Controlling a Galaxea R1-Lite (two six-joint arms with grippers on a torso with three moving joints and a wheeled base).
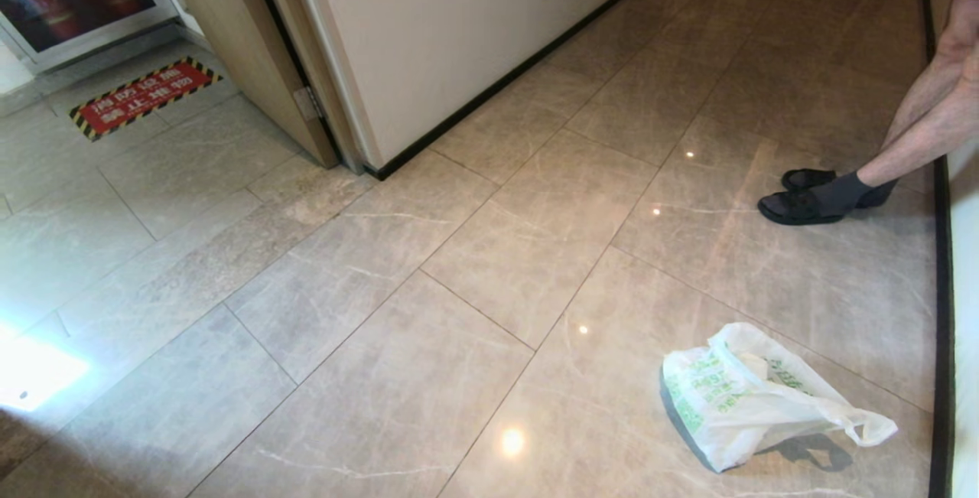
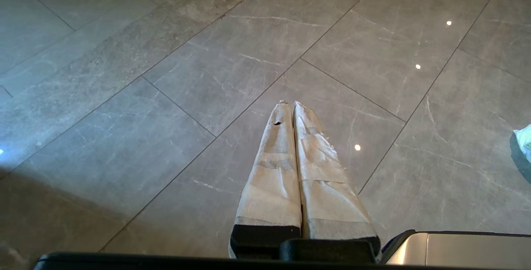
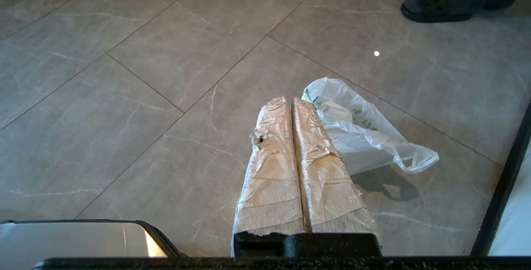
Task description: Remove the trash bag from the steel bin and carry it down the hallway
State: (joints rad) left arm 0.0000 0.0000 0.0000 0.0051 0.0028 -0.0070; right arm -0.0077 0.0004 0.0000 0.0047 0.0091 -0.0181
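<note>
The bag (image 1: pixel 753 398) is found lying on the floor (image 1: pixel 474 253) at the lower right of the head view, close to the black baseboard (image 1: pixel 942 345) along the right edge. It is out of the bin already; no bin is seen in any view. The carrying step is judged to be either finished or broken off, since the bag is held by neither gripper.

In the left wrist view the left gripper (image 2: pixel 289 103) is seen with its taped fingers pressed together and nothing between them, hanging over bare tile; only a sliver of the bag shows at that frame's right edge. In the right wrist view the right gripper (image 3: pixel 288 100) is likewise closed on nothing, its tips in front of the bag in that frame. Neither arm is seen in the head view.

If the bag is to be taken further, a regrasp is called for: the right fingers would have to be spread, lowered to a handle loop (image 1: pixel 868 428) and closed through it.

The bag is thin, crinkled white plastic with green print, slumped on its side and partly filled. One loop handle is splayed out toward the lower right. A person's legs (image 1: pixel 918 119) and sandalled feet (image 1: pixel 811 196) are seen at the upper right, well apart from the bag.
</note>
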